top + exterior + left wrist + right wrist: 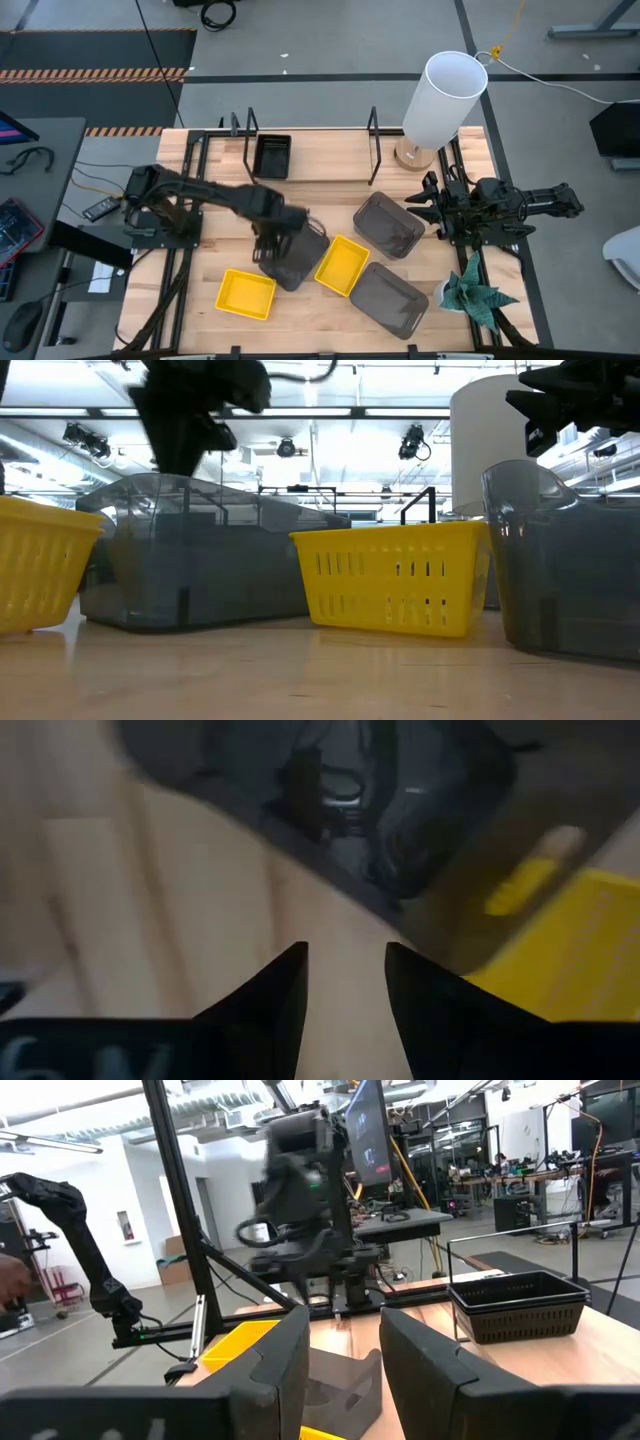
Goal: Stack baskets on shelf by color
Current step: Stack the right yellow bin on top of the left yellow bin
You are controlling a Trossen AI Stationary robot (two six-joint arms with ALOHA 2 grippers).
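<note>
Overhead and side views of the sorting bench. The left gripper (275, 250) hovered directly over a translucent dark grey plastic basket (297, 262) near the middle of the wooden tabletop (330, 165), its two fingers parted with bare wood visible between them in the left wrist view and nothing held. That basket lay between a bright yellow slotted plastic basket (247, 294) toward the front edge and a second yellow basket (343, 265) just beside it; two more dark grey baskets lay farther right, one nearer the shelf (388, 224) and one near the front (389, 298). A small black mesh basket (272, 155) already stood on the light wood shelf with black wire uprights (330, 160), at its left end. The right gripper (425, 208) waited at the table's right side, fingers apart and empty, just beside a white cylindrical lamp (444, 98) and a green potted plant (476, 290). The baskets appeared to be thin-walled, light and moderately stiff, though a long wall would probably flex if squeezed mid-span. The smooth grey plastic looked slippery; the yellow slots and black mesh should offer better purchase. The likely best hold was the rim of a short end wall, one finger inside and one outside, close to a corner, where the wall was stiffest.
</note>
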